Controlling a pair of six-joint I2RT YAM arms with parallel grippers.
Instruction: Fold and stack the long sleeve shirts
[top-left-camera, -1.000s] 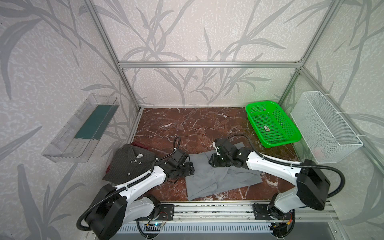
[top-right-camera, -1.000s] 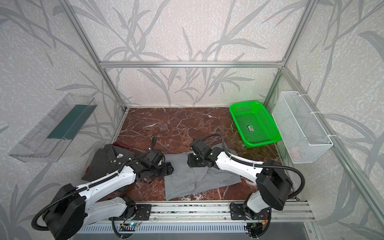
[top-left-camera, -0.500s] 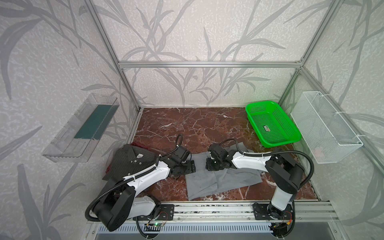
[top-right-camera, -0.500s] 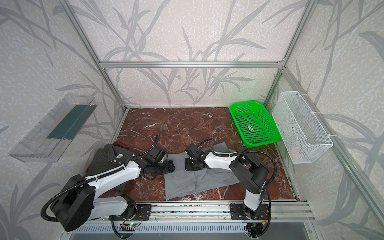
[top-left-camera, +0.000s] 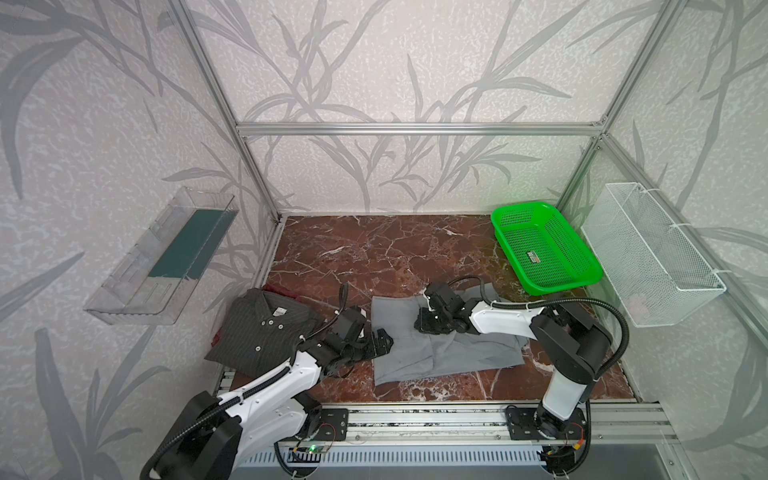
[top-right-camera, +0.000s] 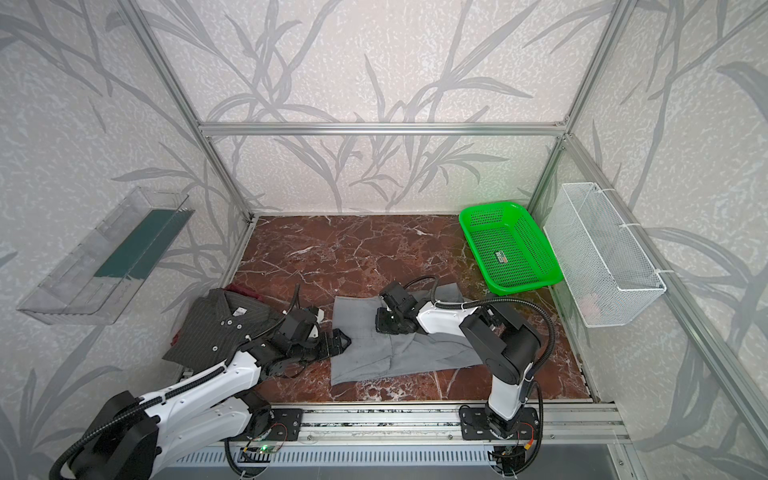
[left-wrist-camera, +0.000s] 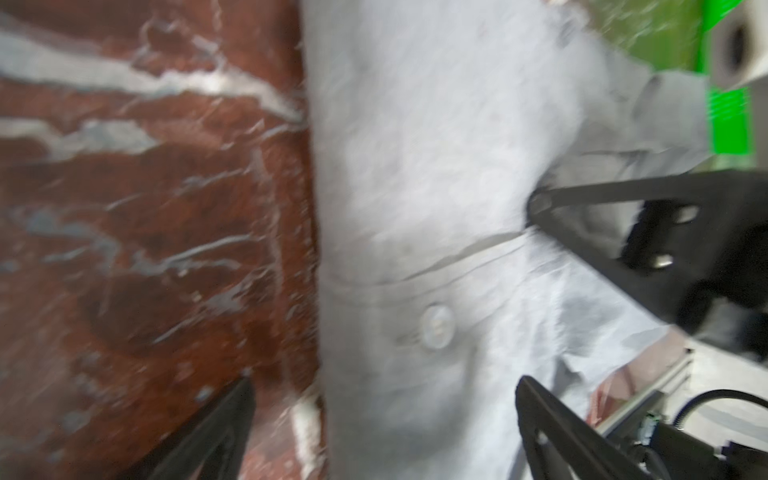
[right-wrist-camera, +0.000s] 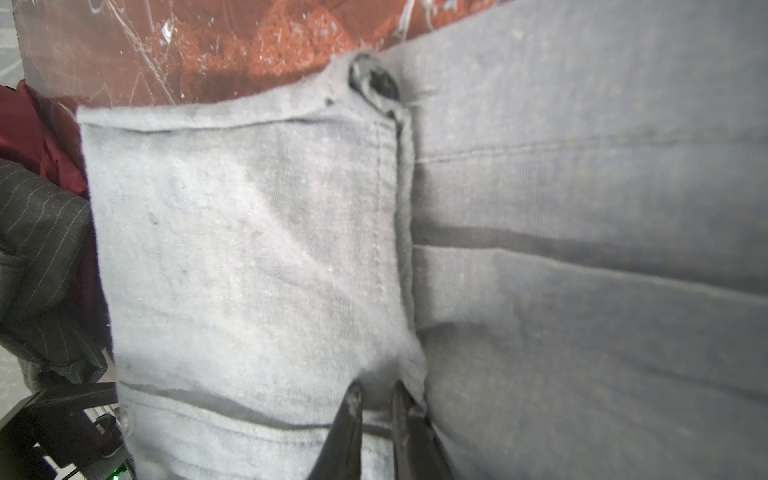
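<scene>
Red-brown marble (top-left-camera: 374, 257) veined in white floors a cell with leaf-patterned walls. On it lie two shirts, with two arms working over them. There are also two baskets and one clear tray (top-left-camera: 137, 291) fixed to the left wall.

The grey shirt (top-left-camera: 415, 353) lies flat near the front middle, partly folded into a rough rectangle. A flap is laid slantwise across its right half, and one corner pokes out toward the green basket (top-left-camera: 561, 286). Up close the cloth is plain mid-grey with stitched seams. The left wrist view shows one pale button (left-wrist-camera: 436, 326), and the right wrist view shows a buttoned cuff (right-wrist-camera: 374, 83).

The pinstriped shirt (top-left-camera: 257, 328) lies folded at the front left, apart from the grey one. Its collar points toward the back, with a white label inside and pale buttons down the front. A bit of red cloth (top-left-camera: 282, 289) shows from under its back edge.

The left gripper (top-left-camera: 380, 343) sits low at the grey shirt's left edge with its fingers (left-wrist-camera: 224, 428) spread wide, one over marble and one over cloth, holding nothing (the view is too blurred to tell whether they touch). The right gripper (top-left-camera: 422, 326) is down on the shirt's back middle. Its fingers (right-wrist-camera: 349, 424) are narrow, with a pucker of grey cloth pinched between them.

The wire basket (top-left-camera: 656, 257) hangs on the right wall.
</scene>
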